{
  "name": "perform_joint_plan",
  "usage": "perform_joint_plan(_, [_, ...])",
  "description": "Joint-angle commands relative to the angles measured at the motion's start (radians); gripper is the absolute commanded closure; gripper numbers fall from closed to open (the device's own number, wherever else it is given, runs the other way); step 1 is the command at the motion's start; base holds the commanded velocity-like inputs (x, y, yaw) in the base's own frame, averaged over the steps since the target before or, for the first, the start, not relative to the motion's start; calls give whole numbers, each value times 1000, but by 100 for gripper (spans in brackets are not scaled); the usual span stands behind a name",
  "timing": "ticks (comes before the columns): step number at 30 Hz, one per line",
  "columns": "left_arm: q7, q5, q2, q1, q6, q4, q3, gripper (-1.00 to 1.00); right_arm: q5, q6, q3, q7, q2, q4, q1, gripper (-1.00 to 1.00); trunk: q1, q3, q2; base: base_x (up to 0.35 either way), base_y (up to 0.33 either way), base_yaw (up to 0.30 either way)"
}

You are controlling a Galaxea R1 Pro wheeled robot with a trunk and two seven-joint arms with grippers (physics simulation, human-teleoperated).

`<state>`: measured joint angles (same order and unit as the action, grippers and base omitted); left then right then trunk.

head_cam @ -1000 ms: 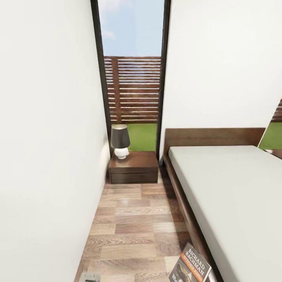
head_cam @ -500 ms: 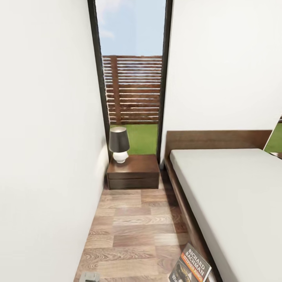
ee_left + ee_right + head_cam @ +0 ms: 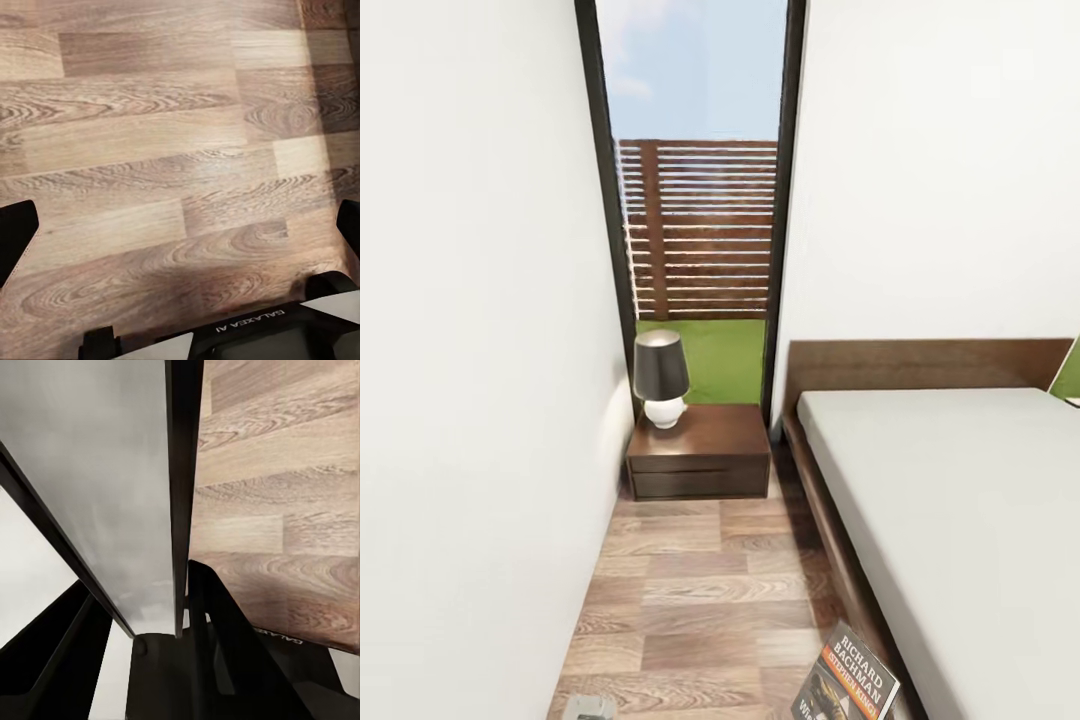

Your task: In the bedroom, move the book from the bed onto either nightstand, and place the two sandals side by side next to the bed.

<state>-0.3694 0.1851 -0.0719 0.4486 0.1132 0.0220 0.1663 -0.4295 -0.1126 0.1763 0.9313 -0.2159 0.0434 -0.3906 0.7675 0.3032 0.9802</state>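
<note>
- My right gripper point(image 3: 180, 607) is clamped on the book point(image 3: 847, 680), lower right of the head view.
- My left gripper point(image 3: 180, 232) is spread apart over the plank floor point(image 3: 150, 150).
- The nightstand point(image 3: 700, 455) sits mid-frame, beside the bed point(image 3: 960, 520).

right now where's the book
In the head view the book is at the bottom edge, right of centre, held up above the plank floor beside the bed frame, well short of the nightstand.

Bright, even daylight through tall dark-framed window point(image 3: 695, 230). White walls point(image 3: 470, 350) near washed out. Soft shadow on brown plank floor point(image 3: 700, 600) along dark wooden bed frame point(image 3: 830, 540). Wide-angle stretch at head view edges. Right wrist view close surfaces blurred, grey.
</note>
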Motion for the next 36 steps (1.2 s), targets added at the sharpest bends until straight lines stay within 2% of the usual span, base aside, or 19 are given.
perform_joint_plan(1, [-3,10,0,1,3,-1,9,-100,-12,-10,3,3,0,1,-1,100,1,1,1,324,0,0])
perform_joint_plan(36, [-3,10,0,1,3,-2,9,-100,-12,-10,3,1,0,2,-1,100,1,1,1,321,-15,0])
